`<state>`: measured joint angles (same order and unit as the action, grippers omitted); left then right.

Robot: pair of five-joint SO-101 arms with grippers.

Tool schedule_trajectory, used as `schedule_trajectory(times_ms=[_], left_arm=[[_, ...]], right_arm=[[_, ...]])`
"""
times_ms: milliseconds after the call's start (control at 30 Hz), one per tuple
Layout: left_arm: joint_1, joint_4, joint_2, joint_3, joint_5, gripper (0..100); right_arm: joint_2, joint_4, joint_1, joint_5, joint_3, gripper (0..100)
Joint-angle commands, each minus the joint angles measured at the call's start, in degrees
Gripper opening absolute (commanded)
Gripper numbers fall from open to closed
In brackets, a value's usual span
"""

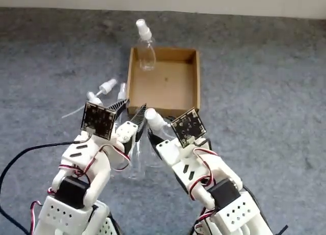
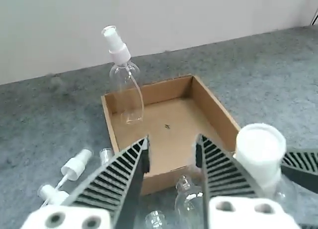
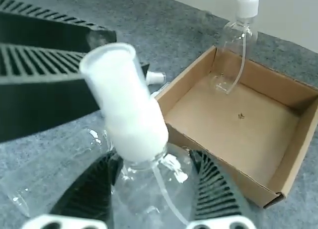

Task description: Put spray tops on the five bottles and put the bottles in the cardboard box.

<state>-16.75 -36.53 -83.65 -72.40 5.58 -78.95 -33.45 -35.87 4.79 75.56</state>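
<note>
While left tool [image 2: 171, 139] agape, right tool [image 3: 155, 162] tight on one bottle [image 3: 133, 119]; one boxed bottle [image 1: 146, 54].

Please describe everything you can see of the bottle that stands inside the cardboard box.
The bottle is clear, plastic by its look, and seems empty. It has a rounded body that narrows to a neck, and a white spray top is on it. It stands nearly upright, tilted a little, in a far corner of the cardboard box, with its base on the box floor. Whether it leans on the wall I cannot tell. Nothing else touches it.
</note>
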Motion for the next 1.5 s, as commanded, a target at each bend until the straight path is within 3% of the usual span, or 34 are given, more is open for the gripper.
schedule_trajectory(times_ms=[0, 133, 300, 467, 733, 967, 1233, 1467], left_arm=[[-0.7, 1.1, 0.5, 2.7, 0.2, 13], [2.5, 1.1, 0.4, 5.5, 0.2, 13], [5.8, -5.3, -3.2, 11.5, 0.5, 13], [4.1, -5.6, -10.2, 8.9, 0.4, 13], [-3.1, -2.5, -10.5, 3.3, -2.9, 13], [-3.0, -0.5, -9.9, 0.6, -3.4, 13], [-3.0, 0.5, 2.2, 3.0, -3.4, 13], [-1.8, 0.2, -1.0, 2.6, -3.4, 13]], right_arm=[[-1.2, -0.1, 0.7, 0.0, -1.4, 0.4], [-1.0, -0.1, 0.7, 0.0, -1.4, 0.4], [-0.9, 0.0, 0.7, 0.0, -1.4, 0.4], [-0.9, 0.0, 0.5, 0.0, -1.4, 0.4], [-1.0, -0.1, 0.5, 0.0, -1.4, 0.4], [-1.2, -0.2, 0.5, 0.0, -1.4, 0.4], [-1.3, -0.3, 0.7, 0.0, -1.5, 0.4], [-0.8, -1.5, 3.6, -0.2, -6.8, 0.4]])
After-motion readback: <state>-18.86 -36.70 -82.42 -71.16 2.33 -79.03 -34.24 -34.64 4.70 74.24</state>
